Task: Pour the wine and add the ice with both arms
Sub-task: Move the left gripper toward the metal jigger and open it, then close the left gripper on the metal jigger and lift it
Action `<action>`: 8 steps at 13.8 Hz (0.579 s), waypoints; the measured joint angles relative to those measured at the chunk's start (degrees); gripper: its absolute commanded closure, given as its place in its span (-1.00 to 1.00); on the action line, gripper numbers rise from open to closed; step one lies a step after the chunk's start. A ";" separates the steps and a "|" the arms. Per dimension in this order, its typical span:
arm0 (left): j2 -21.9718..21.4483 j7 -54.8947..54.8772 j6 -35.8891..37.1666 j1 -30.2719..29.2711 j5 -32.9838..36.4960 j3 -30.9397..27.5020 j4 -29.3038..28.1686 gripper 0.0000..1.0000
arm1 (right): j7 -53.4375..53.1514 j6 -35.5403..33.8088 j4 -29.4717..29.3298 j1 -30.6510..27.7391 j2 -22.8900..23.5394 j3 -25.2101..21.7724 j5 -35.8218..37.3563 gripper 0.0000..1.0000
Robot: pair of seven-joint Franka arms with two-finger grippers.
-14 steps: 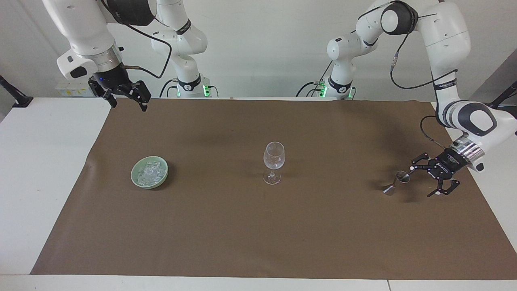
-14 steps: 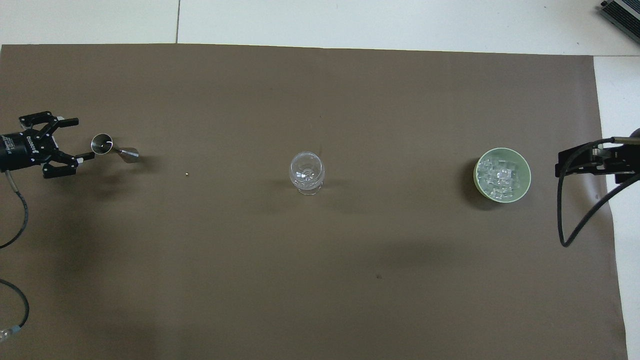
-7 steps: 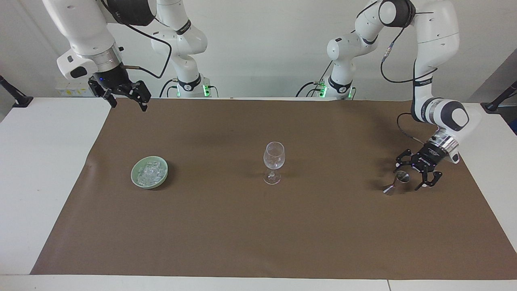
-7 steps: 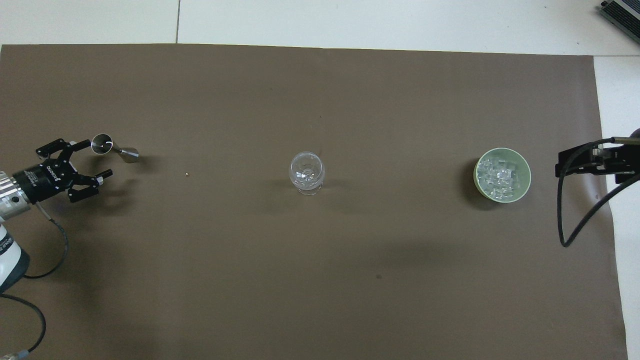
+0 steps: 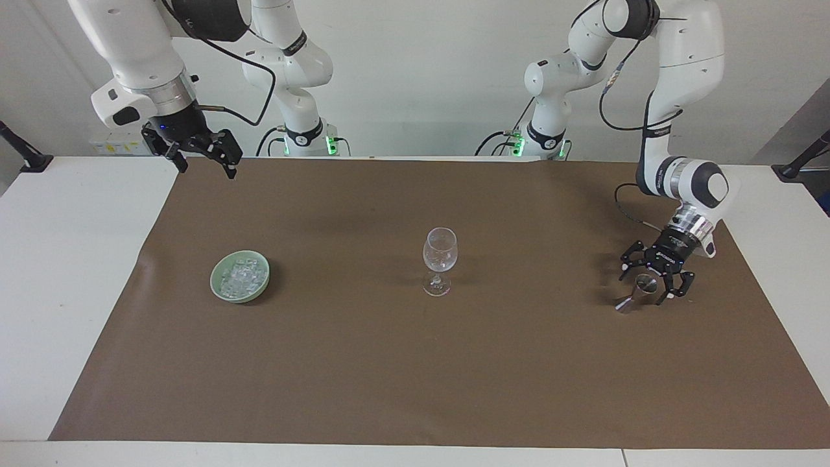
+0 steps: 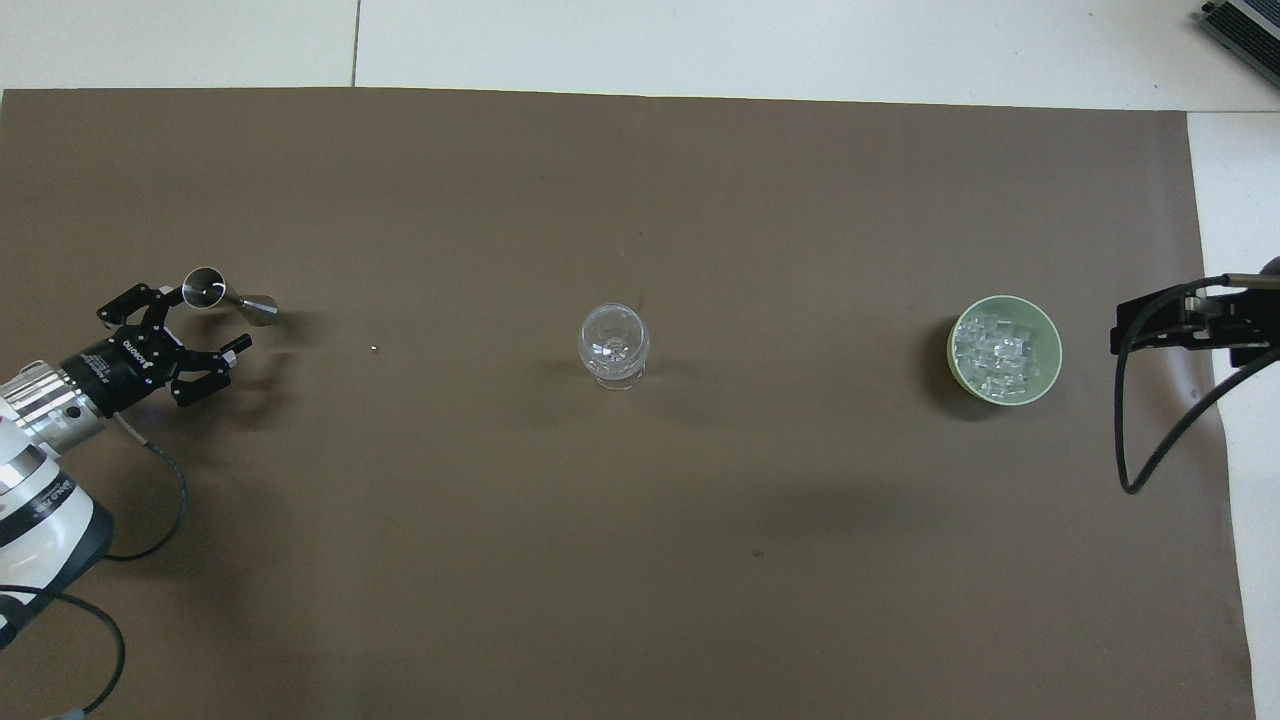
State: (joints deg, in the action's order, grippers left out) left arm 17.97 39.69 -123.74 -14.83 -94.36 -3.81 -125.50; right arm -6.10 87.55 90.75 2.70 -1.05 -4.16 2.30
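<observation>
The left hand (image 5: 652, 284) hangs low beside the metal jigger (image 5: 637, 292), which stands on the brown mat at the left arm's end of the desk (image 5: 78, 259). Its fingers are spread wide around the jigger's upper cup and nothing is gripped yet. To do this well, I would centre the fingers on the narrow waist between the two cones, settle a little lower, then close gently so the jigger stays upright and does not skid or tip. The left arm bends down from its elbow, wrist tilted toward the mat.

The right hand (image 5: 198, 155), fingers also wide, waits high over the mat's right edge. The ice (image 5: 242, 277) lies in the green bowl (image 5: 217, 288) toward the right arm's end, with the empty glass (image 5: 439, 259) mid-mat between bowl and jigger.
</observation>
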 measured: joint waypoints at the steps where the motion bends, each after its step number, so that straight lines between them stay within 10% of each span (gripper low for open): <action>1: -0.05 -0.16 -0.29 0.15 -1.34 -0.01 -0.24 -1.00 | 0.00 0.00 0.00 0.00 0.00 0.00 0.00 -1.00; 8: -0.16 -0.34 -1.31 1.62 -7.96 -0.01 -0.31 -1.00 | 0.00 0.00 0.00 0.00 0.00 0.00 0.00 -1.00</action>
State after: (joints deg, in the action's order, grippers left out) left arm 17.81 39.36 -125.06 -13.22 -102.31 -3.82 -125.81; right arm -6.10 87.55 90.75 2.70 -1.05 -4.16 2.30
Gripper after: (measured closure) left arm 0.000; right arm 0.000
